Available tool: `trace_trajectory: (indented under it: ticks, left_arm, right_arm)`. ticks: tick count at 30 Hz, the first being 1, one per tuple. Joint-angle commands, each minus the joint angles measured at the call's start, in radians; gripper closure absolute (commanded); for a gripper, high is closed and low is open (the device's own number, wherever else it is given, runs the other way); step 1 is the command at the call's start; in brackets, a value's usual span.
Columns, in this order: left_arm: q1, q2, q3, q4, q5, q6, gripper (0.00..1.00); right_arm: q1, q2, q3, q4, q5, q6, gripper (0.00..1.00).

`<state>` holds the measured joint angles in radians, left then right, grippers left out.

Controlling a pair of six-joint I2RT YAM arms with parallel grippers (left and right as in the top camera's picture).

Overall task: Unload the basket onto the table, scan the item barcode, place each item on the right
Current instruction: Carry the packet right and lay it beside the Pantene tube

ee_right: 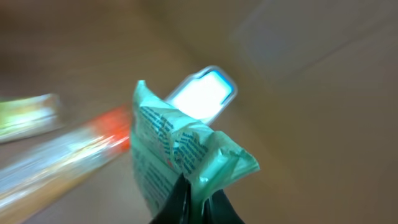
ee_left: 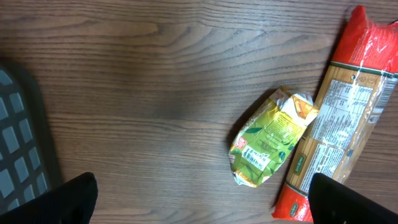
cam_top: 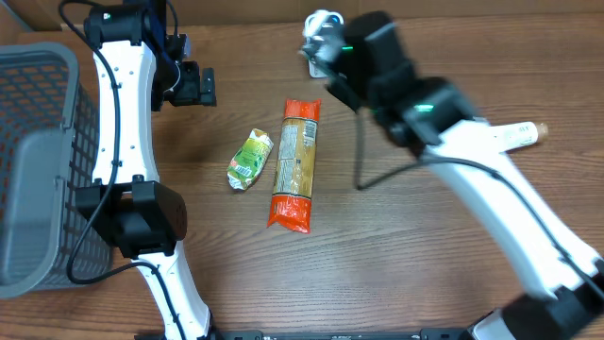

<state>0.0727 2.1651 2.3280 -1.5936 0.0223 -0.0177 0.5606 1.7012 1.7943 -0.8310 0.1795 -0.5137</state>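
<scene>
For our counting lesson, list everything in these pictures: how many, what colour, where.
basket: one, grey, far left
green packet: one, green-yellow, mid-table
long pack: one, orange-red ends, beside the green packet
white tube: one, white, tan tip, far right
teal packet: one, teal, in right hand
bright rectangle: one, white, behind teal packet, too blurred to name
table: one, brown wood
left hand: one, black, open, above the table
right hand: one, black, shut on teal packet

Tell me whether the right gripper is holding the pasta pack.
No: the right gripper pinches a pale green packet, while the pasta pack lies on the table.
</scene>
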Motion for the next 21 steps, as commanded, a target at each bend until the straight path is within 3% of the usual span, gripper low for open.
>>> trace_trajectory:
  ticks: [1, 4, 8, 13, 16, 21]
  left_arm:
    - [-0.002, 0.008, -0.003, 0.002, -0.004, 0.018, 0.00]
    - [-0.002, 0.008, -0.003, 0.002, -0.004, 0.018, 0.00]
    - [-0.002, 0.008, -0.003, 0.002, -0.004, 0.018, 0.00]
    - [-0.002, 0.008, -0.003, 0.002, -0.004, 0.018, 0.01]
    - [-0.002, 0.008, -0.003, 0.002, -0.004, 0.018, 0.00]
    - [-0.002, 0.008, -0.003, 0.002, -0.004, 0.018, 0.00]
  right_arm:
    - [-0.126, -0.063, -0.002, -0.159, -0.418, 0.282, 0.96]
    - [-0.249, -0.065, -0.003, -0.325, -0.447, 0.282, 0.96]
    - [-0.432, -0.049, -0.034, -0.407, -0.446, 0.283, 0.96]
    - [-0.671, -0.011, -0.099, -0.403, -0.439, 0.417, 0.96]
    - [-0.794, 0.035, -0.139, -0.381, -0.445, 0.426, 0.96]
    - [-0.916, 0.116, -0.209, -0.319, -0.482, 0.553, 0.96]
